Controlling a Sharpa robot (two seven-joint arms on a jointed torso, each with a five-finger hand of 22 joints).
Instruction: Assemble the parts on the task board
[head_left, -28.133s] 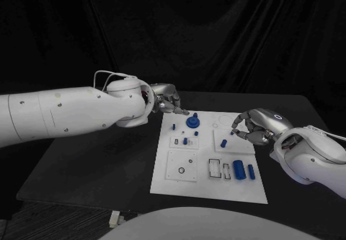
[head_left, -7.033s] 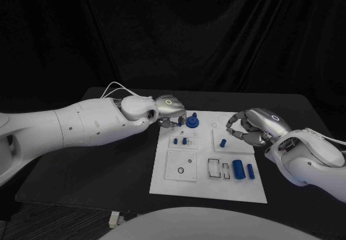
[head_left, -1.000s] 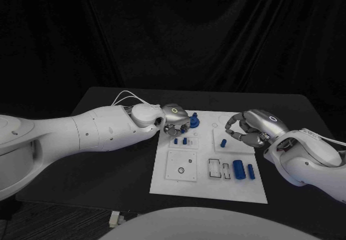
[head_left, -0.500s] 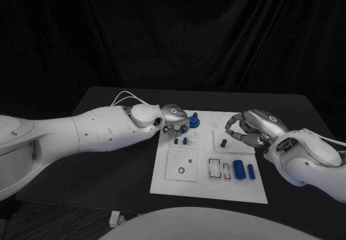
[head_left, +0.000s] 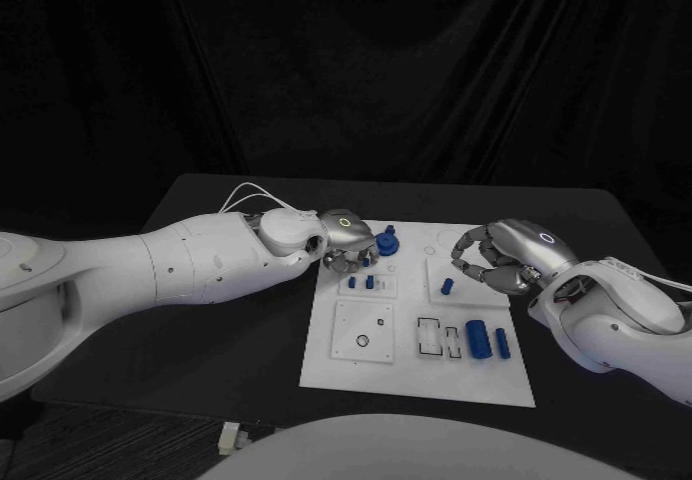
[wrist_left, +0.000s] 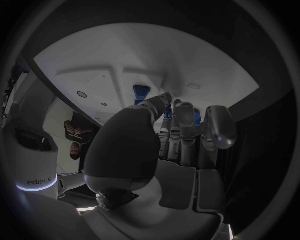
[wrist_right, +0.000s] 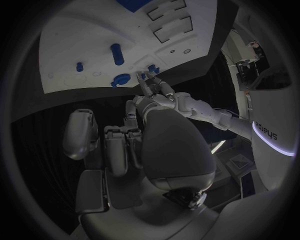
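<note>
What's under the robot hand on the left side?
The left robot hand hovers over the white board's far corner, beside the big blue knob. Small blue pegs sit just nearer. Its fingers cover whatever lies directly beneath.

Black table (head_left: 216, 330) — dark curtain (head_left: 404, 90) behind; small pale object (head_left: 229, 437) below table's near edge.

The task board (head_left: 418, 385) lies in the middle of the black table (head_left: 188, 340).

Far-left corner of the board: blocked. The left hand (head_left: 346, 240) hangs over it with fingers curled down, next to the tall blue part (head_left: 385, 243). Its arm crosses the table's left side.

Far-right corner: blocked. The right hand (head_left: 498, 255) hovers over it with fingers curled, just above a small blue peg (head_left: 447, 287). Its arm covers the table's right near side.

Between the 2 hands: a narrow open lane.

Near half of the board: open from above. 2 blue cylinders (head_left: 488, 340) lie low at its right.
</note>
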